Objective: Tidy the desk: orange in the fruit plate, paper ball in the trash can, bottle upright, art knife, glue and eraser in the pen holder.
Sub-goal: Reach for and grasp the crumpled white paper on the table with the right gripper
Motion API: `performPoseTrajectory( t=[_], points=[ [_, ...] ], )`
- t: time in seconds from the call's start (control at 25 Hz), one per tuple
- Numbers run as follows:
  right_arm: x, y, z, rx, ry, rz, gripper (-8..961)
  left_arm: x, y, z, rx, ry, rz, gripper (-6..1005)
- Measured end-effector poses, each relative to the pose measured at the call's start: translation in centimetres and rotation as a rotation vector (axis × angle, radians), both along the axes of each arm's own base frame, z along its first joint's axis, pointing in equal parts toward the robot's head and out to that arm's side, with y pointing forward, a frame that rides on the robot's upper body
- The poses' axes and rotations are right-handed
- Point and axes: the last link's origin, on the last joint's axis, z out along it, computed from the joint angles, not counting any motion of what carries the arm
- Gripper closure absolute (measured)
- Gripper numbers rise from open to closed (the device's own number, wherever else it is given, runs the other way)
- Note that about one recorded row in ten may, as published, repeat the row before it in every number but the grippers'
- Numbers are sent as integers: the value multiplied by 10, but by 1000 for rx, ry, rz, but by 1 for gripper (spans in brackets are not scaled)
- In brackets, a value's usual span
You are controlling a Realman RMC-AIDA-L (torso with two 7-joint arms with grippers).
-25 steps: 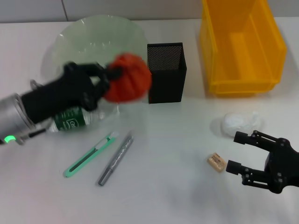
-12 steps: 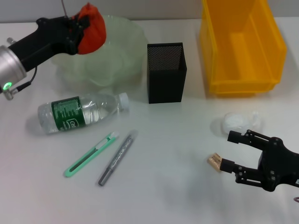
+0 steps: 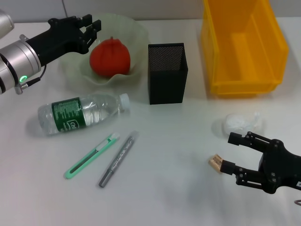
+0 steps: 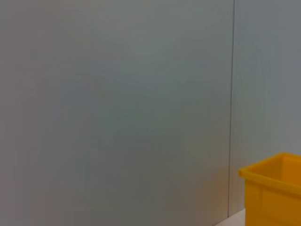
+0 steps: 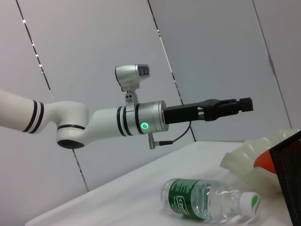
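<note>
The orange point(image 3: 109, 57) lies in the pale-green fruit plate point(image 3: 137, 34) at the back left. My left gripper point(image 3: 89, 26) is open and empty, just above the plate's far-left rim; it also shows in the right wrist view point(image 5: 240, 104). The bottle point(image 3: 82, 113) lies on its side in front of the plate. The green art knife point(image 3: 91, 155) and the grey glue stick point(image 3: 117, 159) lie side by side in front of the bottle. My right gripper point(image 3: 230, 151) is open at the front right, its lower fingertip well above the tan eraser point(image 3: 215, 163). The paper ball point(image 3: 242, 123) lies just behind it.
The black mesh pen holder point(image 3: 168, 73) stands at the middle back, right of the plate. The yellow trash can point(image 3: 242, 44) stands at the back right; its corner shows in the left wrist view point(image 4: 275, 193). The right wrist view shows the bottle point(image 5: 207, 202) and plate point(image 5: 256, 150).
My left gripper carried the orange over the plate and let it go; the orange now rests in the plate. My right gripper shifted slightly left.
</note>
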Motion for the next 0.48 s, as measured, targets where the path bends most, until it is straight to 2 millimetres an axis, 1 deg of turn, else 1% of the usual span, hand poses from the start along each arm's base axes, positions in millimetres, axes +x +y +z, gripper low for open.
performPoseTrajectory(
  t=[0.24,0.28,0.32,0.36,0.4,0.48],
  points=[
    [-1,1,0,2,3,3,216,1,-5,6,12,-56,-23,760],
    [-1,1,1,3,4,3,216,5,-13,11,2,-107,-66,746],
    [-1,1,1,3,4,3,217,5,-13,11,2,-107,-66,669],
    [-2,2,1,4,7,4,217,8,-19,13,-10,-141,-100,591],
    [-2,2,1,4,7,4,218,15,-32,18,-42,-201,-175,514],
    [-2,3,1,4,10,5,219,22,-46,23,-79,-244,-255,511]
  ],
)
